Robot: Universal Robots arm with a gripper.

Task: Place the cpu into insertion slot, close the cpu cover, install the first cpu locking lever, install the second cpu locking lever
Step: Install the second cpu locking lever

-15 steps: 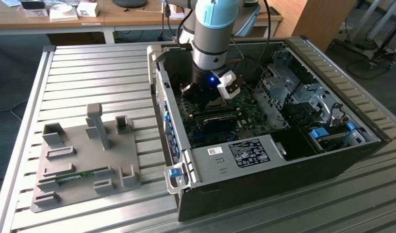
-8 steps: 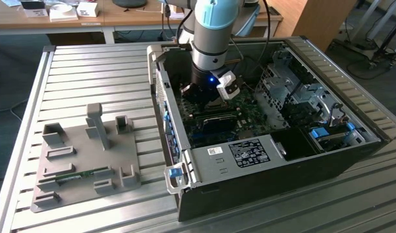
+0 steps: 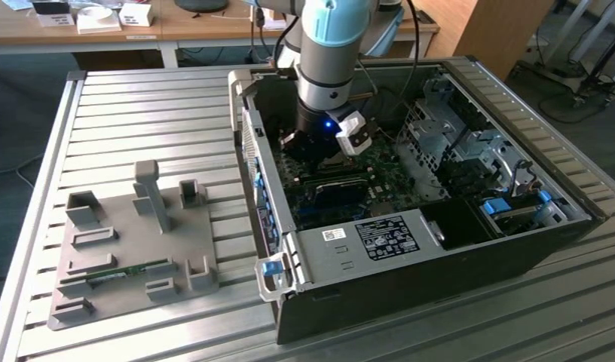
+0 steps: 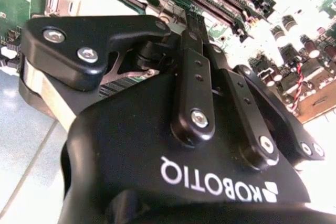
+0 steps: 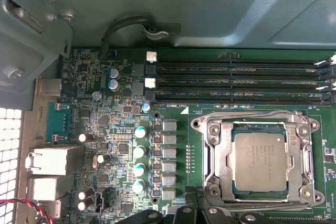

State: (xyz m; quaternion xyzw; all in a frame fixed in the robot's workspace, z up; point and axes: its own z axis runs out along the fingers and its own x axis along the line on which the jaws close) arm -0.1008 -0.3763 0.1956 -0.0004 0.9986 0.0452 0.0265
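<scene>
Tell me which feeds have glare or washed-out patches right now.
In the second wrist view, the motherboard beyond the gripper is blown out white; the first wrist view is evenly lit, the cpu legible under the cpu cover; the exterior view is dim inside the case.

- White lettering runs across the gripper [image 4: 191, 22] body in the second wrist view.
- A black sticker [image 3: 393, 235] and a small white sticker [image 3: 333, 234] carry print too small to read.
- The board [image 5: 105, 124] has tiny white markings.
- The cpu [image 5: 261, 161] top shows faint engraving.
</scene>
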